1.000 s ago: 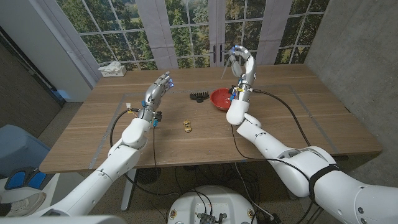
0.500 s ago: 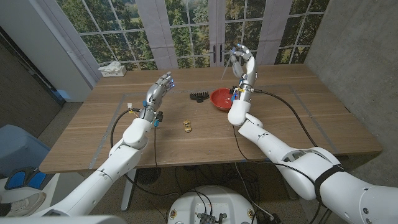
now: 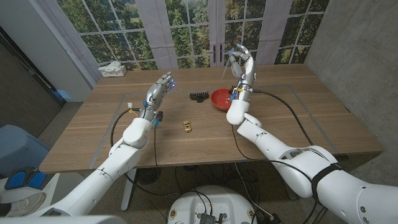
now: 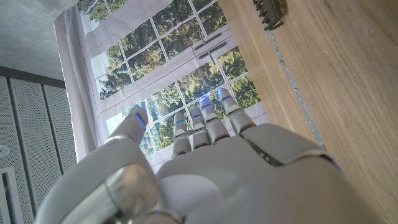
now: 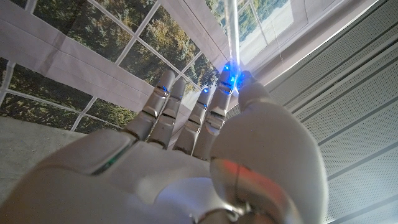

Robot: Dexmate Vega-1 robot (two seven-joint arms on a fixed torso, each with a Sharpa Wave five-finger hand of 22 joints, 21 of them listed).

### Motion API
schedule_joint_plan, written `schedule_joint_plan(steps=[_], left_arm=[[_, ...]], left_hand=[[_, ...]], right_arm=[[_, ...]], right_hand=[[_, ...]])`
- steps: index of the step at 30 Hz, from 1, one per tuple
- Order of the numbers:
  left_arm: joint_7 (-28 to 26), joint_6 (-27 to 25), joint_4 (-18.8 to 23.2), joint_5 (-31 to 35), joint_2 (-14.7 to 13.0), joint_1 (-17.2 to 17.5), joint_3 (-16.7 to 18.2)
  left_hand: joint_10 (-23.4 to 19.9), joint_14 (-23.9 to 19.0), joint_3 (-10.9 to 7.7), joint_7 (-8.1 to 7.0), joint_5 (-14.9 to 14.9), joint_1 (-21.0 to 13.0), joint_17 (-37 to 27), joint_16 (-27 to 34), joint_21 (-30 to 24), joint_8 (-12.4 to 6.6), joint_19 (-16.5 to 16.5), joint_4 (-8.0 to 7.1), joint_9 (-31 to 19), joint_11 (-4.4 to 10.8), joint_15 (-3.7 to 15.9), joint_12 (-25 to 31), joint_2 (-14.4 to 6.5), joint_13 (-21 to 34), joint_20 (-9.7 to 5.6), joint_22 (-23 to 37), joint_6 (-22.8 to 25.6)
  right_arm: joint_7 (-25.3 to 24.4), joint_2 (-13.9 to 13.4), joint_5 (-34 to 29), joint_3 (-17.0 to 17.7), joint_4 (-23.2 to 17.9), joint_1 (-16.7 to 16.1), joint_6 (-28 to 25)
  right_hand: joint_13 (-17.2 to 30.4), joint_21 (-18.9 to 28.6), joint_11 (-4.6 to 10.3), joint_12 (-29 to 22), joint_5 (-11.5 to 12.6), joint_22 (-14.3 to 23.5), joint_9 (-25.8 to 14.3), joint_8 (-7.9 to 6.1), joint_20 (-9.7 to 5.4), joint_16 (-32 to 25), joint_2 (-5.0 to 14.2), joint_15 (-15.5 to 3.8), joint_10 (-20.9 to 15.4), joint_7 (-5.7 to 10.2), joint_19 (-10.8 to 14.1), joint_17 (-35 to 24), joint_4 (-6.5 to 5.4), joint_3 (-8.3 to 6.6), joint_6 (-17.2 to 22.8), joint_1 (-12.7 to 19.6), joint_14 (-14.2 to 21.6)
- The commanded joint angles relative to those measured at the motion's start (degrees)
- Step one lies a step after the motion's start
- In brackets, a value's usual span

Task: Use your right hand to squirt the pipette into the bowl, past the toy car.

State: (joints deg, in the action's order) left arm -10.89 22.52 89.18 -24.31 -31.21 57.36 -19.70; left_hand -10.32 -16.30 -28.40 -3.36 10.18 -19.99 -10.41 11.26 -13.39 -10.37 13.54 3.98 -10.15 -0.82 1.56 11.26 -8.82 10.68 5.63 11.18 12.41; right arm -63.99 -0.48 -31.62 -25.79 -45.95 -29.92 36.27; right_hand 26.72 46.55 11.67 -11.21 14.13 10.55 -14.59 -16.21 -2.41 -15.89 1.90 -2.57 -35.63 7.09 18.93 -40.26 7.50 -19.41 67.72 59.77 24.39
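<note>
The right hand (image 3: 242,65) is raised above the far side of the wooden table (image 3: 298,118), fingers pointing up, pinching a pipette (image 3: 228,67) between thumb and a fingertip. In the right wrist view the pipette (image 5: 233,28) is a thin, clear, pale tube running on from the fingertips (image 5: 225,79), which glow blue where they close on it. From the head camera its slim stem slants down from the hand toward the red bowl (image 3: 221,98) and ends in the air over the bowl's far rim. I can read no label or writing on the pipette, the bowl or anything else on the table.

The bowl sits just left of the right wrist, round, shallow and glossy red. Nearer the robot and toward its left lies the small yellow toy car (image 3: 186,126), well apart from the bowl. A black comb-like object (image 3: 198,96) lies just beside the bowl on its left.

The left hand (image 3: 159,89) hovers over the table's left half, fingers straight and slightly spread, holding nothing. A tissue box (image 3: 112,69) stands at the far left corner.
</note>
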Motion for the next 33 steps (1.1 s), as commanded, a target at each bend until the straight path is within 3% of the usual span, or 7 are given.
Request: schedule_joint_plan(steps=[1, 5, 10, 21, 24, 26, 33], left_arm=[[1.1, 0.3, -1.3, -0.7, 0.0, -0.8, 0.0], [1.2, 0.4, -1.6, -1.0, -0.1, -0.9, 0.1], [1.5, 0.7, -2.1, -1.2, -0.1, -1.1, 0.1], [2.0, 1.3, -2.9, -1.6, -0.2, -1.3, 0.4], [2.1, 1.6, -3.0, -1.7, -0.2, -1.3, 0.5], [2.2, 1.6, -3.1, -1.8, -0.2, -1.3, 0.5], [2.5, 1.9, -3.3, -1.9, -0.3, -1.4, 0.5]], left_hand=[[-0.5, -0.5, -0.14, 0.19, -0.1, 0.5, 0.0, 0.4, -0.6, -0.24, 0.0, 0.21, -0.1, 0.07, -0.03, 0.3, 0.1, 0.1, 0.39, 0.2, 0.3], [-0.6, -0.6, -0.21, 0.16, -0.1, 0.6, 0.0, 0.4, -0.6, -0.21, 0.1, 0.24, -0.1, 0.10, -0.03, 0.3, 0.1, 0.1, 0.37, 0.2, 0.2], [-0.6, -0.8, -0.30, 0.12, -0.1, 0.8, 0.0, 0.4, -0.6, -0.22, 0.1, 0.27, -0.1, 0.11, -0.02, 0.3, 0.1, 0.1, 0.44, 0.2, 0.2], [-0.6, -0.9, -0.51, 0.17, -0.1, 1.0, 0.0, 0.3, -0.6, -0.20, 0.2, 0.35, -0.1, 0.16, 0.00, 0.3, 0.0, 0.1, 0.50, 0.2, 0.2], [-0.6, -0.9, -0.57, 0.20, -0.1, 1.1, 0.0, 0.3, -0.6, -0.19, 0.2, 0.37, -0.1, 0.14, -0.03, 0.3, -0.1, 0.1, 0.51, 0.2, 0.1], [-0.6, -0.9, -0.59, 0.20, -0.1, 1.2, 0.0, 0.3, -0.6, -0.19, 0.2, 0.38, -0.1, 0.16, 0.03, 0.3, -0.1, 0.1, 0.50, 0.2, 0.1], [-0.7, -1.0, -0.71, 0.26, 0.0, 1.4, 0.0, 0.3, -0.6, -0.18, 0.3, 0.42, -0.1, 0.14, 0.05, 0.3, -0.1, 0.1, 0.48, 0.2, 0.1]], right_arm=[[0.0, 5.6, -9.4, 8.5, 2.5, -0.3, -1.6], [0.0, 6.9, -13.1, 10.4, 2.4, -0.6, -3.1], [0.0, 8.7, -17.0, 13.4, 3.4, -0.5, -2.9], [0.0, 14.2, -31.4, 25.1, 6.0, 0.0, -1.3], [0.0, 14.8, -33.2, 26.7, 6.4, 0.1, -1.0], [0.0, 13.9, -33.5, 26.6, 7.9, 0.8, 2.4], [0.0, 15.0, -34.9, 28.5, 7.5, 0.6, 2.2]], right_hand=[[0.3, -0.9, 0.04, -0.1, 0.7, 0.2, -2.3, -1.30, -5.49, 0.4, 1.45, -9.82, 1.7, -0.51, -2.5, -0.7, -0.20, 1.19, 0.3, -0.1, -2.5], [1.1, -1.2, 0.25, -0.8, 2.0, 0.2, -5.8, -2.97, -4.93, 1.0, 4.72, -9.62, 2.5, -2.68, -3.9, -0.3, -1.34, 0.94, -0.9, -0.8, -3.6], [2.3, -1.3, 0.34, -2.0, 2.6, 0.1, -8.5, -4.06, -4.85, 0.7, 5.90, -9.81, 2.6, -3.17, -4.5, -0.8, -1.62, 1.42, -2.4, -1.2, -3.4], [4.8, -1.6, 0.47, -4.7, 3.7, 0.0, -13.1, -6.72, -4.46, 0.9, 6.35, -9.97, 2.2, -3.96, -5.2, -1.2, -1.10, 1.84, -2.9, -1.2, -3.0], [5.2, -1.5, 0.45, -5.2, 3.9, 0.0, -13.8, -7.15, -4.46, 0.8, 6.44, -9.96, 2.2, -3.96, -5.2, -1.4, -0.92, 1.92, -3.1, -1.1, -2.9], [5.5, -1.5, 0.43, -5.4, 4.0, 0.0, -14.2, -7.35, -4.45, 0.8, 6.55, -10.08, 2.2, -4.01, -5.2, -1.5, -0.81, 1.89, -3.2, -0.9, -2.8], [6.5, -1.2, 0.38, -6.5, 4.3, 0.0, -15.8, -8.23, -4.76, 0.6, 6.55, -10.03, 2.2, -4.00, -4.5, -1.8, -0.52, 2.11, -3.5, -0.7, -2.2]])
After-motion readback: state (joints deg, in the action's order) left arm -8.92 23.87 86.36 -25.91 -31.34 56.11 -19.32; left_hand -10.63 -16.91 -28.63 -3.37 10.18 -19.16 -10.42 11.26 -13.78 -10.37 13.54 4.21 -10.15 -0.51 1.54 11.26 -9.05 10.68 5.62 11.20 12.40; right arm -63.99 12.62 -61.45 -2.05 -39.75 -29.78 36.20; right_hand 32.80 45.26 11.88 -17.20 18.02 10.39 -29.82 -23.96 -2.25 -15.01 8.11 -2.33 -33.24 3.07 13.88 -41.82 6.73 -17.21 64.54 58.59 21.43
